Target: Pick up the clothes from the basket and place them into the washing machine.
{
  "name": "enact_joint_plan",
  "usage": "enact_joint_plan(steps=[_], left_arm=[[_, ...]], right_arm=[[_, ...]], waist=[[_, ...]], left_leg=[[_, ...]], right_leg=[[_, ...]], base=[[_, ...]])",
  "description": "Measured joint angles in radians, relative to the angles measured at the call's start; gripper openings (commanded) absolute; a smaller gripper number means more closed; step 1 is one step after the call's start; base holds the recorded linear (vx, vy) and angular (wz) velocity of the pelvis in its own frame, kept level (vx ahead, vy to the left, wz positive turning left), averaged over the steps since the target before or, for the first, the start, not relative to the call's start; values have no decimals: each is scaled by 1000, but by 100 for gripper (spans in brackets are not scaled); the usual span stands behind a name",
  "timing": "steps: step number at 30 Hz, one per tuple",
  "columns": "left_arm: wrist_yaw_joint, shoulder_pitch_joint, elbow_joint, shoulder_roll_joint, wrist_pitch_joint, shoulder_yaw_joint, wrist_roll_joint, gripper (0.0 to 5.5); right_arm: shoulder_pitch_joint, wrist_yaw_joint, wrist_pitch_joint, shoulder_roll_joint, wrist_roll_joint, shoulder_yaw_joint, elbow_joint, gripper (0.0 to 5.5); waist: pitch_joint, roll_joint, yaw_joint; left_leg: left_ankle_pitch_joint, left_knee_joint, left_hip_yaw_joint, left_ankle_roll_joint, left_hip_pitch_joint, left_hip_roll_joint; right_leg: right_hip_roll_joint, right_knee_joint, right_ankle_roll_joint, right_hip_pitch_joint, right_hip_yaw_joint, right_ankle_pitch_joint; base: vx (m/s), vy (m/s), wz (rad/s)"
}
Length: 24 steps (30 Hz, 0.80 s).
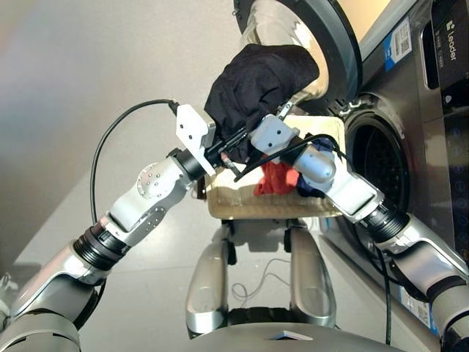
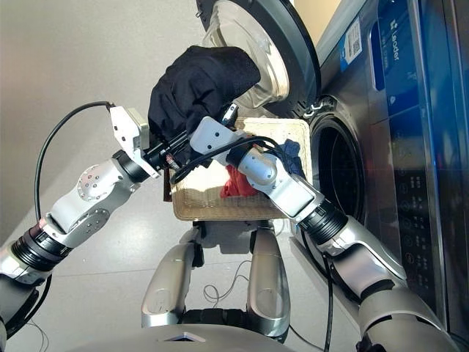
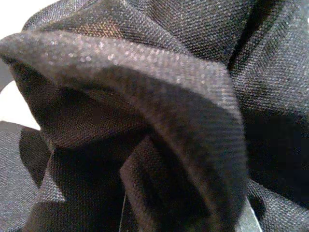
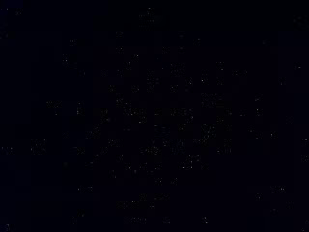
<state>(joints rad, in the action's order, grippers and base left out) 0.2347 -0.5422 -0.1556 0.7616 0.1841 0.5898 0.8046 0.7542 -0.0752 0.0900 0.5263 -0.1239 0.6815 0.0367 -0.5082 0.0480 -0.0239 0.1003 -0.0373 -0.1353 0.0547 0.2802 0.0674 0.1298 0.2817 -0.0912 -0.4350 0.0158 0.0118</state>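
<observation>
You are looking down over both arms at a black garment point(image 1: 256, 84) held up in the air above the basket point(image 1: 227, 202). The garment is a soft, matte bundle of woven cloth, bunched into a rounded lump with deep folds. Its long axis runs slantwise, from its lower end at the grippers up toward the open door point(image 1: 333, 44) of the washing machine point(image 1: 410, 132).

Both grippers meet at the lower end of the bundle. The left gripper point(image 1: 220, 150) is buried in the cloth, and its wrist view shows black folds and, at the bottom, the edges of its two fingers, apart with cloth between them. The right gripper point(image 1: 253, 147) is also pressed into the cloth; its wrist view is fully dark, so its fingers cannot be judged.

Below, the pale woven basket sits just in front of the machine's round opening point(image 1: 377, 165). Inside it lie the coral-red garment point(image 1: 275, 178) and, just beside it toward the machine, the navy blue garment point(image 2: 291, 152).
</observation>
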Motion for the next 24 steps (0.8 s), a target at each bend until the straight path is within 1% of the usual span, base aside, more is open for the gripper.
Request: enact_joint_plan(steps=[2,6,11,12,13,14,19,21,22,23,24], left_arm=[[1,0,5,1,6,3,-2,0],[1,-2,14,2,8,10,-3,0],[0,-16,26,9,8,28,-4,0],[0,-16,27,9,8,32,-4,0],[0,-17,27,9,8,33,-5,0],[0,-19,27,9,9,33,-5,0],[-1,-20,26,9,13,30,-12,0],[0,-17,26,8,12,34,-13,239],[4,-15,26,8,12,36,-13,339],[10,-11,25,8,11,36,-15,550],[10,-8,25,8,12,36,-17,550]], right_arm=[[0,1,0,0,-1,3,0,550],[-1,14,0,3,-1,13,0,550],[-9,22,0,4,-3,17,0,550],[-10,22,0,6,-3,18,0,224],[-12,22,0,7,-4,20,0,13],[-17,21,1,6,-4,24,-1,0],[-51,23,1,9,-14,24,-3,0],[-59,25,1,15,-23,24,-3,0],[-64,30,1,15,-25,23,-3,0],[-68,35,1,15,-33,22,-3,0],[-69,39,1,15,-41,22,-3,0]], waist=[[0,1,1],[-1,2,0],[-5,10,0],[-5,10,0],[-5,10,0],[-5,10,0],[-5,11,0],[-5,11,0],[-6,11,0],[-6,11,0],[-6,11,0]], left_leg=[[0,0,-1,0,0,0],[0,0,-3,0,0,0],[0,-1,-5,0,0,0],[0,-1,-6,0,0,0],[0,-1,-6,0,0,0],[0,-1,-6,0,0,0],[0,-1,-6,0,0,0],[0,-1,-5,0,1,0],[0,-1,-5,0,1,0],[0,-1,-5,0,1,0],[0,-1,-5,0,2,0]], right_leg=[[0,1,0,-3,3,0],[-1,6,0,-7,8,0],[-2,10,0,-10,11,0],[-2,10,0,-10,12,0],[-2,10,0,-10,12,0],[-3,10,0,-10,12,0],[-2,10,0,-10,12,0],[-2,11,0,-10,12,0],[-2,11,0,-11,12,0],[-2,11,0,-11,12,0],[-2,11,0,-11,12,0]], base=[[0,0,0],[0,0,0],[0,0,0],[0,0,0],[0,0,0],[0,0,0],[0,0,0],[0,0,0],[0,0,0],[0,0,0],[0,0,0]])
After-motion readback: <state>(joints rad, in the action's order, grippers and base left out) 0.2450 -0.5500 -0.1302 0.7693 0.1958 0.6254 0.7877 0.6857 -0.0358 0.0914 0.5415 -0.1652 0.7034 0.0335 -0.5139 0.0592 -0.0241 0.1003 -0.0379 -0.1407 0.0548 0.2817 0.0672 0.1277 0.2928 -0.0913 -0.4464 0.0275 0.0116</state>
